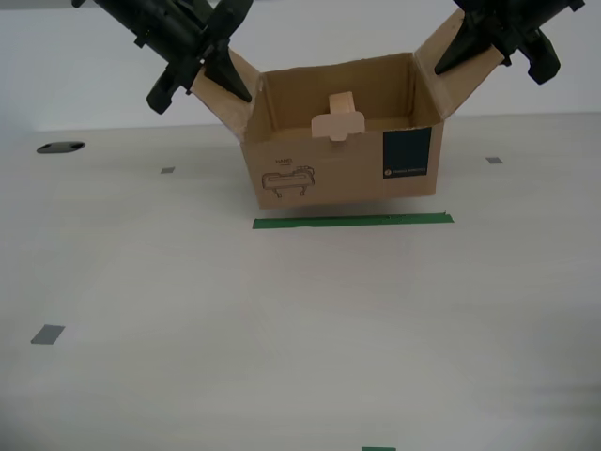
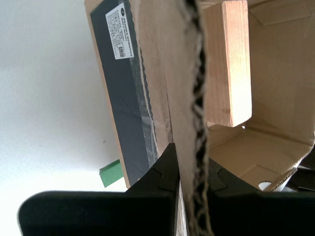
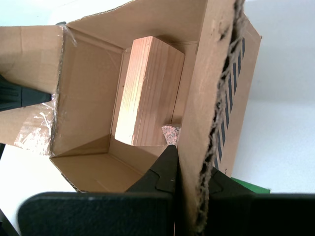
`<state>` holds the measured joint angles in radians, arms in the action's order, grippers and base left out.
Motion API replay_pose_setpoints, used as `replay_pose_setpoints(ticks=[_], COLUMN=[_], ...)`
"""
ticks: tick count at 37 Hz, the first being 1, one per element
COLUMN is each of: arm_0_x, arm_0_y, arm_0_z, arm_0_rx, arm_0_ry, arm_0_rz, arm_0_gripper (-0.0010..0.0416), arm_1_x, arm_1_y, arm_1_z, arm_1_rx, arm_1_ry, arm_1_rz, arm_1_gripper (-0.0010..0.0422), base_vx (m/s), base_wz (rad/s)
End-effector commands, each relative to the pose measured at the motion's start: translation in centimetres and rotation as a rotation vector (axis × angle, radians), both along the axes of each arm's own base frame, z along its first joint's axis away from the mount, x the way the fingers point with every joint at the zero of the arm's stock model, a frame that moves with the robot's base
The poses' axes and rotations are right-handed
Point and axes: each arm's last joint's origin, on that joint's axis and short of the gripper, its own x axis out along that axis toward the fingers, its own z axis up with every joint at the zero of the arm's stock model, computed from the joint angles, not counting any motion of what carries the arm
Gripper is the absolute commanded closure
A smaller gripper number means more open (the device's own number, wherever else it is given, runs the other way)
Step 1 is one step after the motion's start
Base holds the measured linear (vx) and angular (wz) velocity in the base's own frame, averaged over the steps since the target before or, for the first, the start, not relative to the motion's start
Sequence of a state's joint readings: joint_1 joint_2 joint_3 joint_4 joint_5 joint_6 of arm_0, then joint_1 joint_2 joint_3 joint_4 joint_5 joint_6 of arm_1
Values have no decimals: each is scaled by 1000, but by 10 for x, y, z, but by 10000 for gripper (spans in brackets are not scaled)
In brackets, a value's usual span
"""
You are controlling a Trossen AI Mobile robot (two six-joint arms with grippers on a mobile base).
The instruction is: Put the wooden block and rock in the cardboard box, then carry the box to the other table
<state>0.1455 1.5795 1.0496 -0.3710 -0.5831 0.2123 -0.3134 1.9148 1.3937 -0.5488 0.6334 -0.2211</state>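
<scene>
Green tape (image 1: 352, 221) lies nearest on the table (image 1: 282, 329); behind it hangs the cardboard box (image 1: 343, 169), lifted clear. My first gripper (image 3: 189, 172) and my second gripper (image 2: 189, 169) each have fingers clamped on a side flap, sharing its weight for carrying. Inside lie the wooden block (image 3: 147, 91) and the rock (image 3: 170, 133).

My first gripper (image 3: 191, 169) is clamped on the side flap of the cardboard box (image 1: 338, 169) at the exterior view's left, a finger on each face of the flap. Its arm slants down toward the box from above. My second gripper (image 2: 190, 168) pinches the opposite flap likewise, its arm slanting in from the other side.
</scene>
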Motion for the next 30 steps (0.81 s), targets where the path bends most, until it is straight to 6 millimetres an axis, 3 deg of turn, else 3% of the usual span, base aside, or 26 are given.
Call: replay_pose_setpoints(ticks=[1,14,30], arm_0_x=[2,1,12], arm_0_y=[1,0,2], arm_0_z=[5,6,31], arm_0_rx=[10,8,21], arm_0_ry=[-13,5,-69], arm_0_rz=[8,7,4], arm_0_gripper=[407,407,407], arm_1_x=[-3,-10,-14], arm_1_y=[0,2,3], arm_1_z=[9,16,41], arm_1_rx=[-14,-34,-68], arm_1_ry=[-21,14,-44], arm_1_rz=[-12,-28,-24], arm_1_gripper=[414,414,413], base_vx=[0,0,-77], base_wz=[0,0,-8])
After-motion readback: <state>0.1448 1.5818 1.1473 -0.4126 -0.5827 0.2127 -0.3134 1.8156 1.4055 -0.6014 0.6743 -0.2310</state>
